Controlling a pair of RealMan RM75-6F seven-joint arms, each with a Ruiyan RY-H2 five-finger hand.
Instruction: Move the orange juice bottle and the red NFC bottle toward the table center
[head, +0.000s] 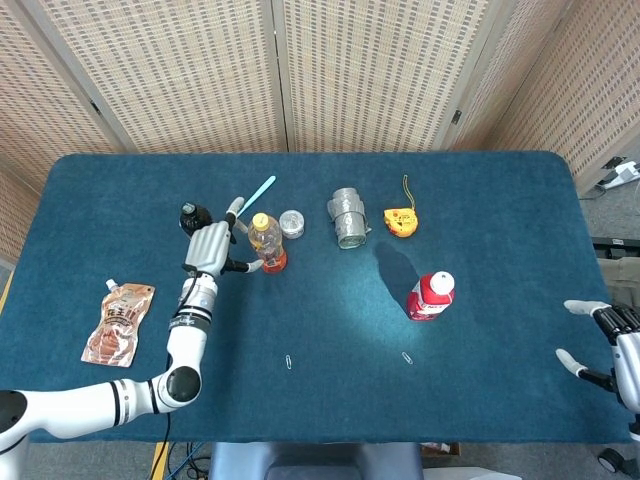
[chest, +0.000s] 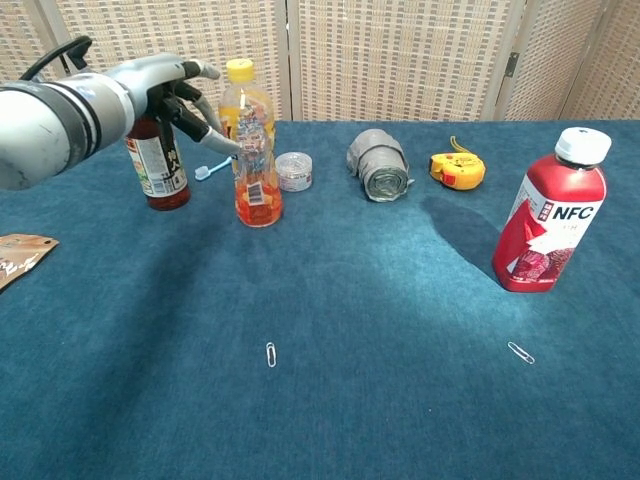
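The orange juice bottle (head: 267, 243) (chest: 252, 150), yellow-capped, stands upright left of the table's middle. My left hand (head: 208, 247) (chest: 160, 82) is just left of it with its fingers spread and nothing in its grasp. One fingertip reaches close to the bottle's side; contact cannot be told. The red NFC bottle (head: 431, 295) (chest: 548, 225), white-capped, stands upright on the right half, untouched. My right hand (head: 602, 338) hangs beyond the table's right edge, fingers apart and holding nothing.
A dark bottle (head: 193, 216) (chest: 155, 160) stands behind my left hand. A small clear jar (head: 292, 222), a silver roll (head: 347, 217), a yellow tape measure (head: 400, 220) and a blue stick (head: 258, 190) lie along the back. A pouch (head: 118, 322) lies at left. Two paperclips (head: 288, 361) (head: 406, 357) lie near the front.
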